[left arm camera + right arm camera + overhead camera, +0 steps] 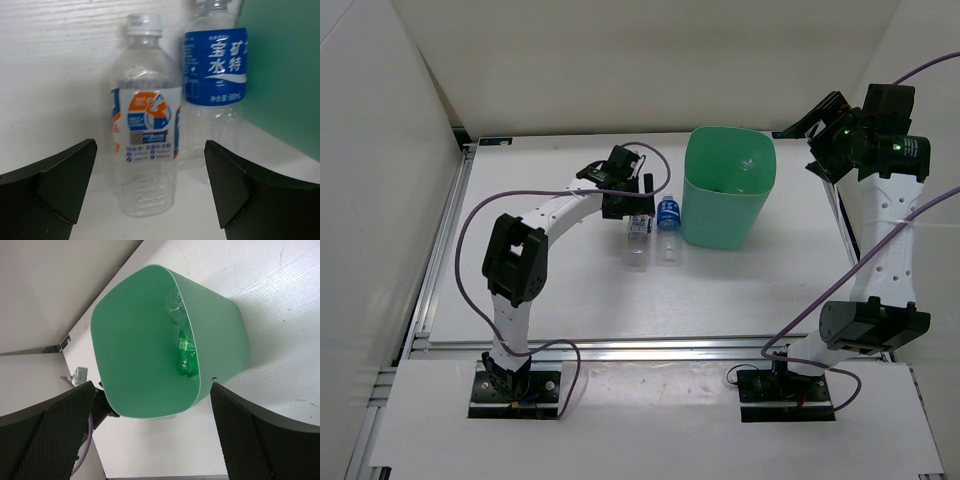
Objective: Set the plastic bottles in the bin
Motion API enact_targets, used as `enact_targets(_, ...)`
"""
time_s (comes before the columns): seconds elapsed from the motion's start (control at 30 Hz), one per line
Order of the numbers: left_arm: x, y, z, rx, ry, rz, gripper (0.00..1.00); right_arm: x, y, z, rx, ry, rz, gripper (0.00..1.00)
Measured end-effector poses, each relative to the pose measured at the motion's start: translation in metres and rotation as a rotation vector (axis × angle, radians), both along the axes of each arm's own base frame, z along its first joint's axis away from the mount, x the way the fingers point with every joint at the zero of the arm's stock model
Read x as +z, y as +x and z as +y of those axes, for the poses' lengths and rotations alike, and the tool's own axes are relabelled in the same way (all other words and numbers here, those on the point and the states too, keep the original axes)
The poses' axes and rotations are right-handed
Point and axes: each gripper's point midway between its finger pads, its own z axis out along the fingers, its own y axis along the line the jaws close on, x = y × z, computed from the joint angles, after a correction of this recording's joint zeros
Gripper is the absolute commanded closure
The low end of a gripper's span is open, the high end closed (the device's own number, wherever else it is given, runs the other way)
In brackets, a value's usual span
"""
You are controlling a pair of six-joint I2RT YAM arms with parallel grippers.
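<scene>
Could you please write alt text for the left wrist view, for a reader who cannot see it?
A clear bottle with an orange-and-white label sits centred between the open black jaws, untouched, on a white table. A blue-labelled bottle is close beside it, and a green bin fills the right edge.

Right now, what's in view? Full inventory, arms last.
Bin: one, mint green, mid-table.
Blue-label bottle: one, clear, on table, left of bin.
Orange-label bottle: one, clear, on table, left of blue-label bottle.
Green bottle: one, green, inside bin.
Plain bottle: one, clear, inside bin.
Table: one, white.
Cables: two, purple, one along each arm.
Left gripper: one, black, open over the two table bottles.
Right gripper: one, black, open, right of bin.
</scene>
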Motion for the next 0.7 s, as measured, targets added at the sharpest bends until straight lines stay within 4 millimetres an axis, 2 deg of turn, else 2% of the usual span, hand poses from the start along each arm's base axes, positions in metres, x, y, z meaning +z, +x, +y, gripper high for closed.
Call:
enact_targets(0.13, -0.013, 0.006, -0.019, -0.056, -0.008, 0.006, 0.00, 0.000, 0.000, 0.002, 0.010, 0.004, -0.001, 0.00)
enact_targets(0.3, -0.054, -0.008, -0.024, -0.104, 0.030, 0.089, 0.00, 0.000, -0.001, 0.004, 0.020, 0.010, 0.000, 0.00)
enact_targets(0.33, -0.060, -0.012, -0.023, -0.109, 0.037, 0.105, 0.01, 0.000, -0.001, 0.004, 0.020, 0.011, 0.001, 0.00)
enact_targets(0.4, -0.070, -0.021, -0.019, -0.112, 0.045, 0.138, 0.10, 0.000, -0.002, 0.004, 0.022, 0.012, 0.004, 0.00)
enact_targets(0.5, -0.076, -0.028, -0.018, -0.114, 0.041, 0.166, 0.19, -0.002, 0.000, 0.004, 0.023, 0.014, 0.010, 0.00)
enact_targets(0.53, -0.076, -0.029, -0.018, -0.112, 0.034, 0.168, 0.25, -0.003, 0.001, 0.004, 0.024, 0.015, 0.012, 0.00)
enact_targets(0.63, -0.075, -0.030, -0.011, -0.071, 0.021, 0.174, 0.25, -0.009, 0.005, 0.005, 0.028, 0.021, 0.029, 0.00)
enact_targets(0.7, -0.074, -0.034, -0.001, -0.033, 0.028, 0.183, 0.29, -0.013, 0.008, 0.005, 0.029, 0.023, 0.040, 0.00)
